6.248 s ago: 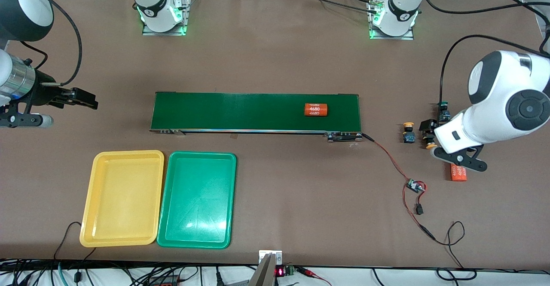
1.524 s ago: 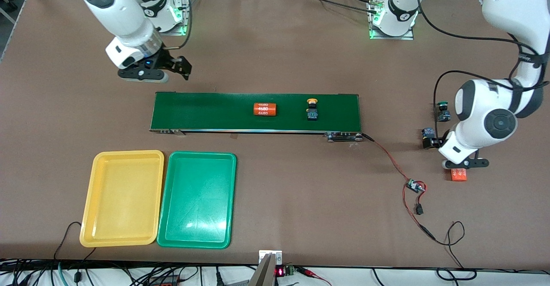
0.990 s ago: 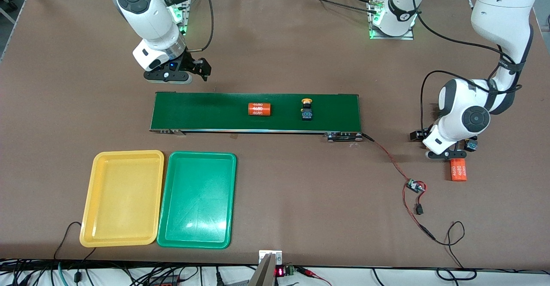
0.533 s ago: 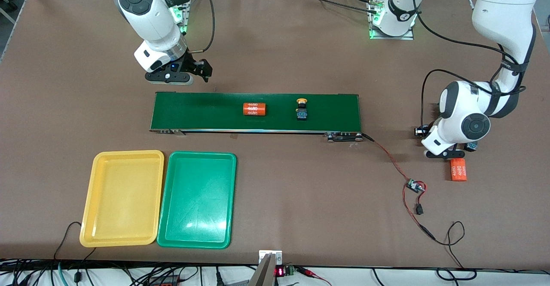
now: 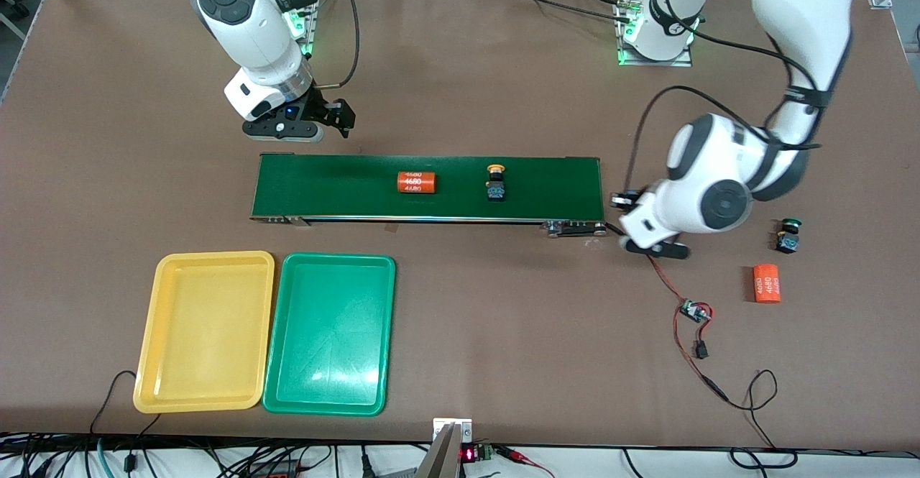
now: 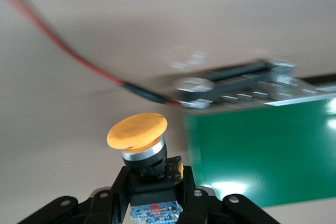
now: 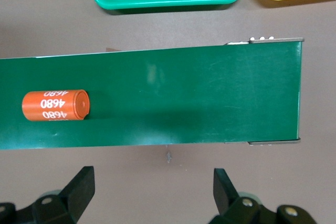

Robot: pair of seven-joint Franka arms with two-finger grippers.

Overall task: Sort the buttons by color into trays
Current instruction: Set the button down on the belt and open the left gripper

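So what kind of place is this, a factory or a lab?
Most likely a robotics lab bench made to look like a small factory line. A short green conveyor belt sits on the table, loose wires trail beside it, and a yellow tray and a green tray wait.

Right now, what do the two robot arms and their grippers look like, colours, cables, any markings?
Both arms have glossy white rounded shells with dark grey round joint caps. Black cables loop along each. The right arm's upper link carries dark lettering, and a small blue light shows at its wrist. The left gripper and right gripper are black, with angular fingers. Both bases glow green.
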